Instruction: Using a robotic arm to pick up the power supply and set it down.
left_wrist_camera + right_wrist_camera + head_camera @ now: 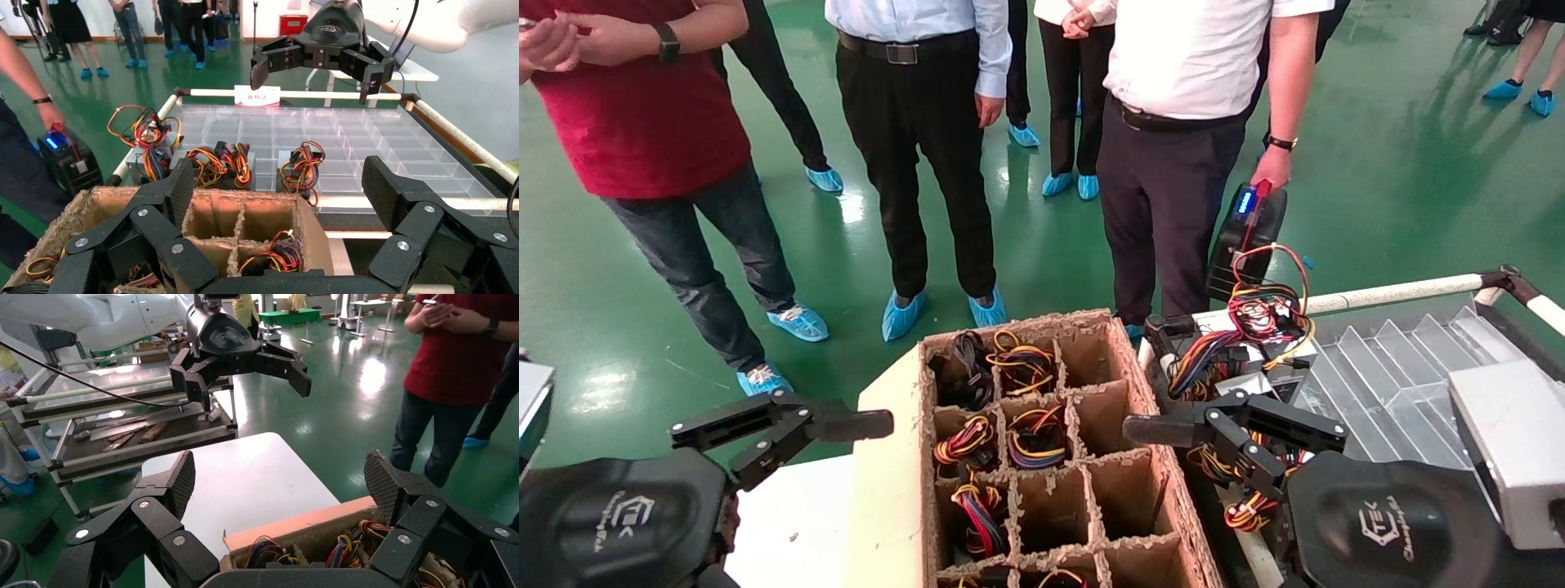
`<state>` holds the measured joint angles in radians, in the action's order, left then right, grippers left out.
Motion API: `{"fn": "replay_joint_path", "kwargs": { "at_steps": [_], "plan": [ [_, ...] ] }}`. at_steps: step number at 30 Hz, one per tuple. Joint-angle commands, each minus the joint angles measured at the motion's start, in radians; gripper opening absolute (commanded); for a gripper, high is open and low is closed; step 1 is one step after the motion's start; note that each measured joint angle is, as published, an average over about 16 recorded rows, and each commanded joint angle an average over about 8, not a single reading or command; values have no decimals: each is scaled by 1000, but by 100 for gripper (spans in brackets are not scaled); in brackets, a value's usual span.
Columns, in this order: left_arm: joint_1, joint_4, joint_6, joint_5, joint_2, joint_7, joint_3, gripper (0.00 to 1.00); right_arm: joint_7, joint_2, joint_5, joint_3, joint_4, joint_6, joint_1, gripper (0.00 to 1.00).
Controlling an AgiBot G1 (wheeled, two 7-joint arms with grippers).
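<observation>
Several power supplies sit in a divided cardboard box [1140,384], showing as red, yellow and black wire bundles [1035,437]. More power supplies [1254,343] rest along the near edge of a clear plastic tray [1401,384]; in the left wrist view three of them [223,165] [300,168] stand side by side. My left gripper [780,429] [278,184] hovers open beside the box, holding nothing. My right gripper [1234,433] [283,481] hangs open above the tray's power supplies, also holding nothing. Each wrist view shows the other gripper far off, open.
Several people stand close on the green floor behind the box. One holds a black handheld device [1246,229] with blue lights beside the tray. A white table [789,523] lies left of the box. White rails [1401,292] frame the tray.
</observation>
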<state>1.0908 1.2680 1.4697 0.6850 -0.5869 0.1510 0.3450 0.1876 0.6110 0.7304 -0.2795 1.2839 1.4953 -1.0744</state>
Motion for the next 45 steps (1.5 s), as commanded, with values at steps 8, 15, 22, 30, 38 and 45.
{"fn": "replay_joint_path", "kwargs": {
  "at_steps": [8,15,22,30,38,45],
  "plan": [
    [0,0,0,0,0,0,0,0,-1,-1,2,0,0,-1,0,100],
    [0,0,0,0,0,0,0,0,-13,-2,77,-15,-5,-48,-7,100],
    [0,0,0,0,0,0,0,0,-27,34,227,-61,2,-136,-39,100],
    [0,0,0,0,0,0,0,0,-17,129,458,-152,9,-242,-121,87],
    [0,0,0,0,0,0,1,0,-3,251,672,-249,-15,-309,-218,6],
    [0,0,0,0,0,0,1,13,19,338,842,-324,-32,-345,-287,0]
  ]
}}
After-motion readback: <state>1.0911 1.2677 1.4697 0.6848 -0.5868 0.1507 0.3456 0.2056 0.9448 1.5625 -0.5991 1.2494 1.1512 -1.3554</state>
